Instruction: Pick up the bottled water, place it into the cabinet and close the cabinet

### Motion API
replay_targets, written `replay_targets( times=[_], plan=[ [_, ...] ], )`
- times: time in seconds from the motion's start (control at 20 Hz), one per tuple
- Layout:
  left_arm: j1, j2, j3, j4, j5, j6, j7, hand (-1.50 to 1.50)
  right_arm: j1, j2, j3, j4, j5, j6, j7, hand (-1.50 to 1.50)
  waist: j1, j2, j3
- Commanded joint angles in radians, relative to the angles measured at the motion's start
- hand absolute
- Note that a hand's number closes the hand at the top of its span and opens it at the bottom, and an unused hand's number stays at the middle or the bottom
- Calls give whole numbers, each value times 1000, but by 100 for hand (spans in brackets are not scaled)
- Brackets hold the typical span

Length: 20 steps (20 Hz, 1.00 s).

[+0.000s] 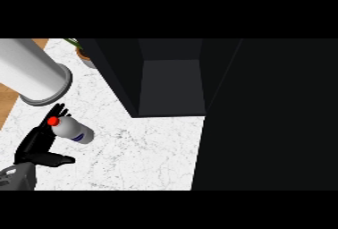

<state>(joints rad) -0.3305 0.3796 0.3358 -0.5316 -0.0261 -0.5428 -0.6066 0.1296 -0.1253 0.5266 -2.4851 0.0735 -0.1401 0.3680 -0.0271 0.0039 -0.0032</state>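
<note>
White marbled table (145, 152), wood floor (5, 105) past its left edge. Bottled water (74, 129) lies near that edge. Left hand (36, 143) is beside it, fingers (59, 110) straight, thumb spread, not curled round it. Dark cabinet (170, 85) open at the far edge. White cylinder (30, 67) at the far-left corner.

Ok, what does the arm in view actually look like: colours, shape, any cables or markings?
Only the left hand shows: black all over, with slim tapering fingers and a shorter, thicker thumb. Behind it the forearm is grey with a few darker lines across its casing. No cables, sleeves or markings are visible. The right hand is not in view.
</note>
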Motion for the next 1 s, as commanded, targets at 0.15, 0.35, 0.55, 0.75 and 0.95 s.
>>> replay_targets(
  times=[0.15,0.35,0.55,0.75,0.95],
  plan=[
    [-75,3,-11,156,-38,-11,-173,-150,-112,7,-61,-34,59,-31,91,-150,8,4,-1],
    [-102,-12,17,224,-14,14,-211,-150,-31,-29,11,-82,79,-28,67,-150,-3,2,-1],
    [-153,2,40,268,5,6,-221,-150,-57,-37,0,-58,61,-31,67,-150,-9,7,-3],
    [-139,-40,21,279,-5,7,-258,150,49,-92,12,-111,38,-18,6,-150,-19,4,-1],
    [-169,-47,-4,274,-18,-40,-269,150,-76,-63,-55,-49,1,-28,57,-150,0,7,-1]
  ],
)
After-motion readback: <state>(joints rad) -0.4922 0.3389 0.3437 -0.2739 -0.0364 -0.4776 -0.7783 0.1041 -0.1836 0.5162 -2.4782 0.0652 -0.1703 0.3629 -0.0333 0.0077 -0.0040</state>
